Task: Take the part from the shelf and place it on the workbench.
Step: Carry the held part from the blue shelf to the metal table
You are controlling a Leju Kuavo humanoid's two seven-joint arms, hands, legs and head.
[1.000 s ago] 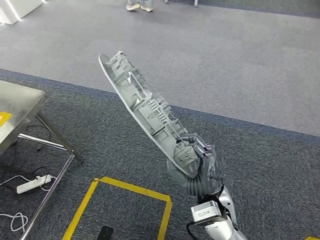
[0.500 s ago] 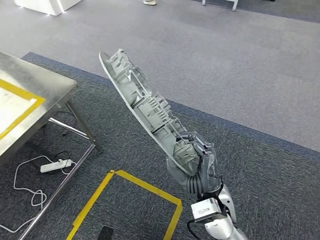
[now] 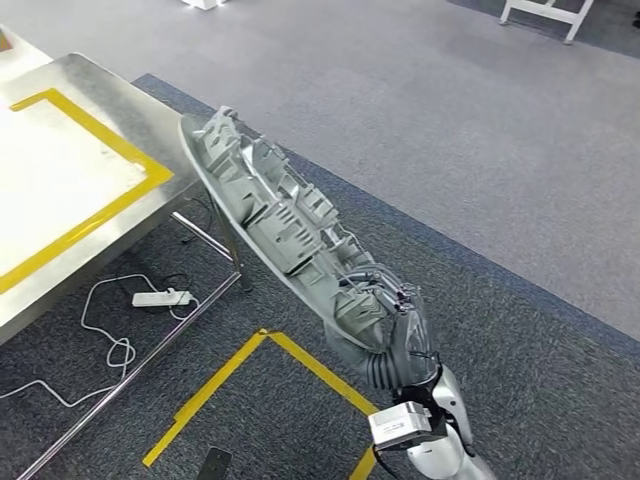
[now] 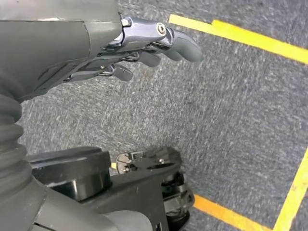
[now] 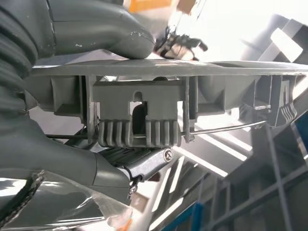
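The part (image 3: 272, 215) is a long grey moulded plastic panel with ribs and clips on its upper face. My right hand (image 3: 389, 325) grips its near end and holds it up at a slant, its far tip reaching toward the workbench corner. In the right wrist view the thumb (image 5: 105, 29) presses on the panel's flat edge (image 5: 203, 67) while the darker fingers clamp from the other side. The steel workbench (image 3: 132, 120) lies at the left, with a yellow-taped rectangle (image 3: 113, 200) on its top. My left hand (image 4: 145, 45) hangs over the carpet, fingers stretched out, holding nothing.
Yellow floor tape (image 3: 226, 375) marks a box on the dark carpet below the part. A white power strip (image 3: 162, 297) and its cable lie under the bench by a bench leg (image 3: 230, 245). A white frame (image 3: 547, 15) stands at the far right.
The whole scene has shifted right as the camera turned left, bringing the workbench much further into view. The part stays in my right hand, now tilted a little lower toward the bench.
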